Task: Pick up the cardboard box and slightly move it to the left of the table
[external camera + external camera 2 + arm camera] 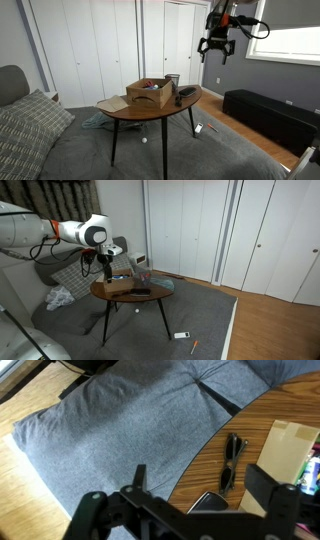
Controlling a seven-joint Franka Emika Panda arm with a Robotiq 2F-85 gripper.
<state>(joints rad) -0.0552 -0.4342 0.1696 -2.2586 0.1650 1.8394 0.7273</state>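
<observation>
I can't read any text, label, brand or number in any of my views. The cardboard box on the table shows a dark curved mark on its side in the first exterior view, but it's too small for me to read. In the wrist view, the part of it that shows at the right edge is plain tan card.

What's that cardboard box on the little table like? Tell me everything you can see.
The cardboard box is small, tan-brown, apparently corrugated. It sits upright on the wooden table, top open, one flap spread flat toward the table's edge. Colourful items show inside, too small to identify. A dark object lies close beside it; whether they touch is unclear. The gripper hangs high above to one side, well clear of it.
</observation>
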